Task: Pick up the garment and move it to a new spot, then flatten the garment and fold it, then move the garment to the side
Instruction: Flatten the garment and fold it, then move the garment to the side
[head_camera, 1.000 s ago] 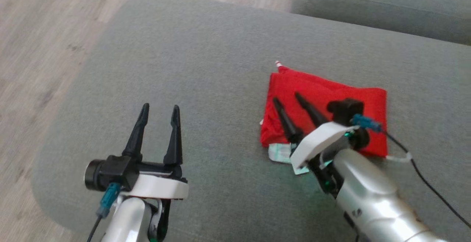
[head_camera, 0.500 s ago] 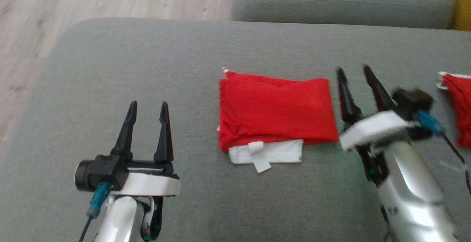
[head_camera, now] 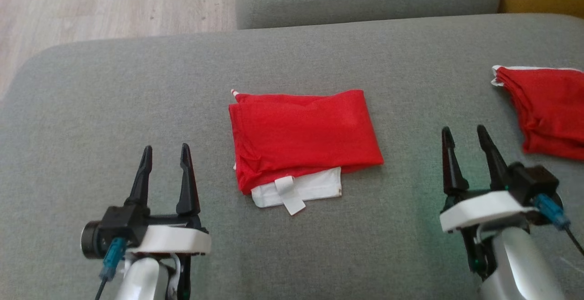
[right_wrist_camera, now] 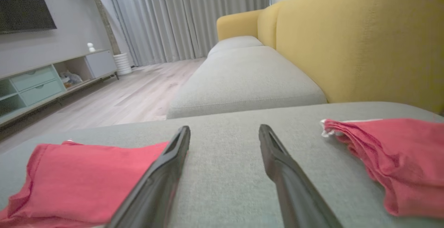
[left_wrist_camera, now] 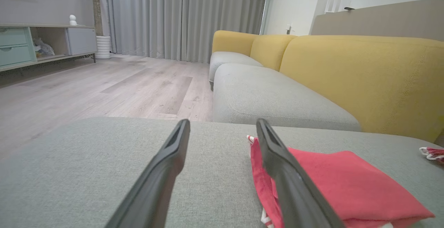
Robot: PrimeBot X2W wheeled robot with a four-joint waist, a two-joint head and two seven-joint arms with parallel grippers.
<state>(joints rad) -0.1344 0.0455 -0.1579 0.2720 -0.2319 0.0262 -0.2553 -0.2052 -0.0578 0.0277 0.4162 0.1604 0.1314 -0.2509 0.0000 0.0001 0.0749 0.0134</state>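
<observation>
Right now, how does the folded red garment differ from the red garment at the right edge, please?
The folded garment forms a neat rectangle; the right garment lies rumpled, partly out of frame. The folded garment shows a white layer with a tag under its near edge; the right garment has thin white trim along its far edge. Both are red, on the grey cushion.

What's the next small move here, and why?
Probably swing the right tool toward the bunched red garment on its right. The folded garment lies neat on the cushion; the left tool and right tool are open, clear of it.
</observation>
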